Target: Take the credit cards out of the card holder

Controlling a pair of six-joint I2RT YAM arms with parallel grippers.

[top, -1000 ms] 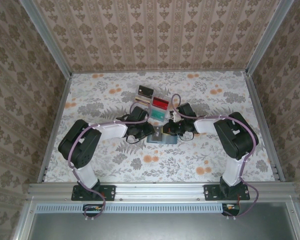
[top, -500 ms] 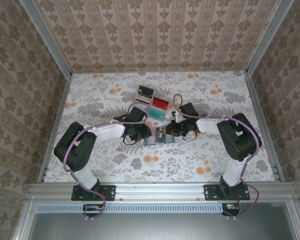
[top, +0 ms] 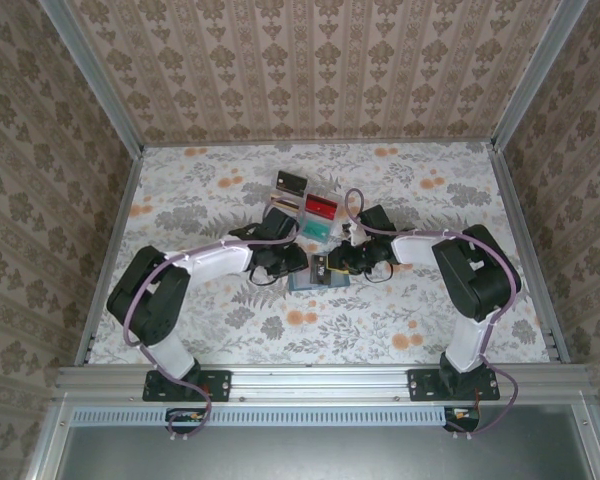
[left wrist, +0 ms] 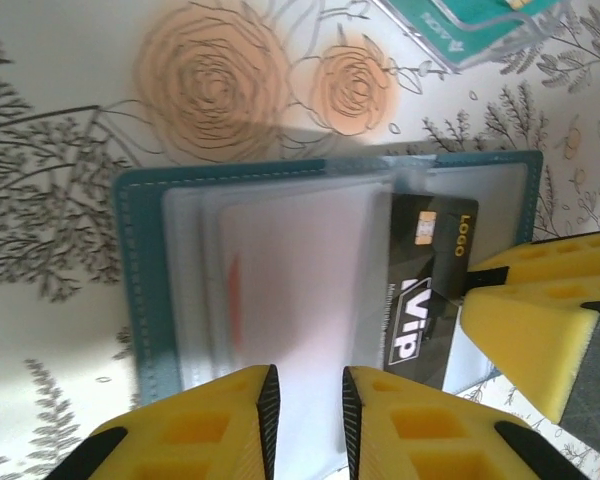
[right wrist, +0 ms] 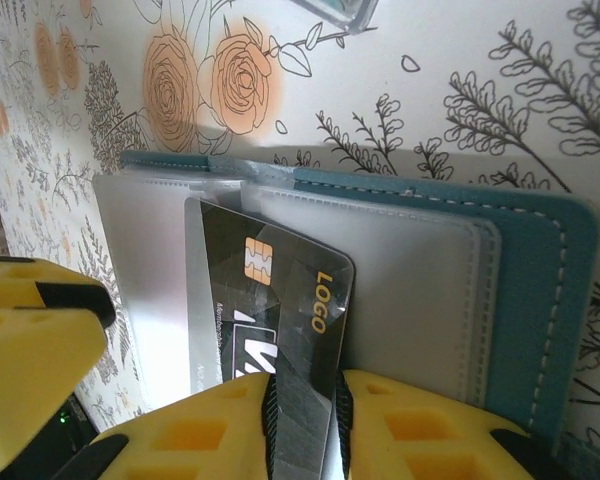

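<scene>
The slate-blue card holder [top: 320,281] lies open on the table between both grippers, its clear sleeves [left wrist: 280,270] fanned out. A black credit card [left wrist: 430,290] marked VIP and LOGO sticks halfway out of a sleeve. My right gripper [right wrist: 302,395] has its jaws a narrow gap apart, with the black card's [right wrist: 280,300] outer end lying between them. My left gripper [left wrist: 305,385] is also narrowly open, straddling a clear sleeve at the holder's [left wrist: 140,300] other side. From above, the left gripper [top: 302,262] and right gripper [top: 328,266] nearly meet over the holder. The holder's blue cover [right wrist: 540,280] lies flat.
A clear compartment tray [top: 280,200] stands just behind the holder with a red card [top: 321,206], a teal card [top: 316,230] and a dark card [top: 292,182]. The teal card's corner [left wrist: 470,25] is close by. Aluminium rails border the flowered table.
My right gripper's jaws have parted slightly around the black card. The left arm has shifted a little and its jaws have narrowed. The holder stays in place.
</scene>
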